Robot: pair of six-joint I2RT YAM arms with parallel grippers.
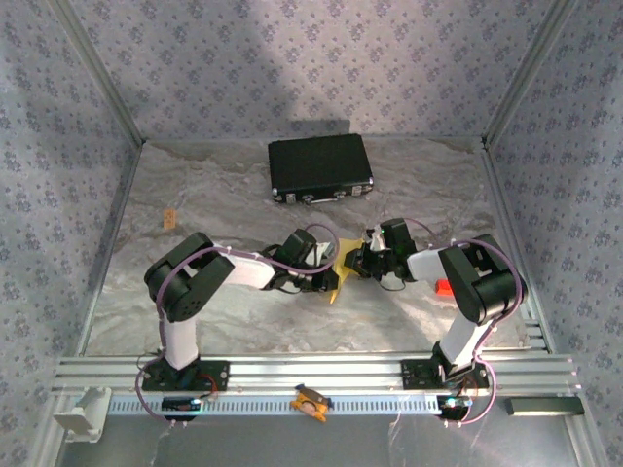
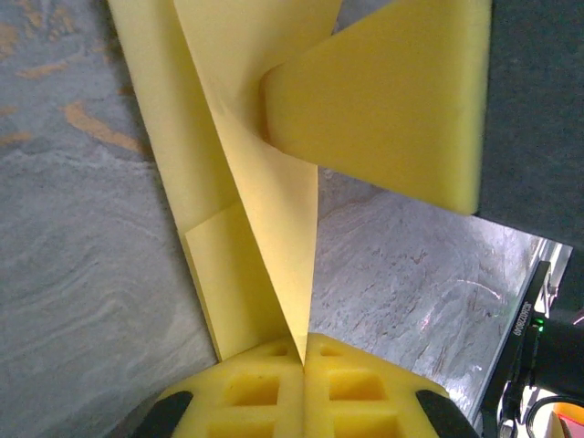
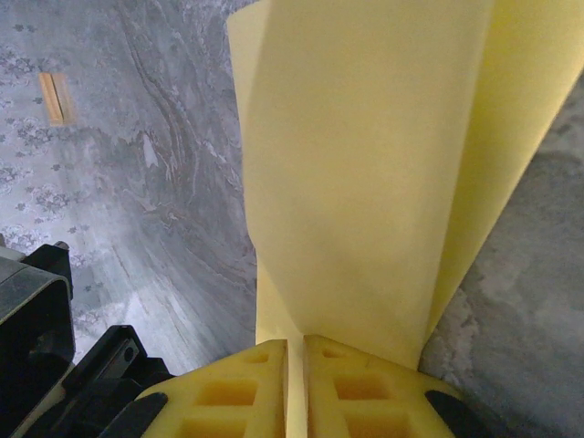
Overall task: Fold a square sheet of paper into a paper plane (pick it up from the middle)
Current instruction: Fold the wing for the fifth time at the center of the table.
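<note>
**Left jaws:** shut on the paper (image 2: pixel 246 182), with the pads meeting on a thin folded edge at the bottom centre of the left wrist view.

**Right jaws:** narrow, pinching the same paper (image 3: pixel 365 182) at the bottom centre of the right wrist view. The sheet fans upward from the pinch.

**Clip** (image 1: pixel 310 401): small and orange, on the near rail at the bottom centre of the top view, apart from everything else.

**Paper** (image 1: pixel 338 277): yellow and partly folded, with diagonal creases and a layered flap showing. It sits at the centre of the top view, held between the two wrists, one corner pointing toward the bottom of the frame. Whether any part touches the table (image 1: pixel 224 195) cannot be told.

**Tan strip** (image 1: pixel 167 218): flat on the table, left of centre, well apart from the paper.

**Case** (image 1: pixel 321 167): black and closed, upper centre, beyond the arms.

**Step in hand (a judgement):** a fold worked with both pinches.

**Handling note:**
- Move the two wrists together so the thin sheet neither tears nor slips.
- Line up the edges before pressing.
- Set the crease against the table rather than in the air.
- Stay short of the case.
</note>
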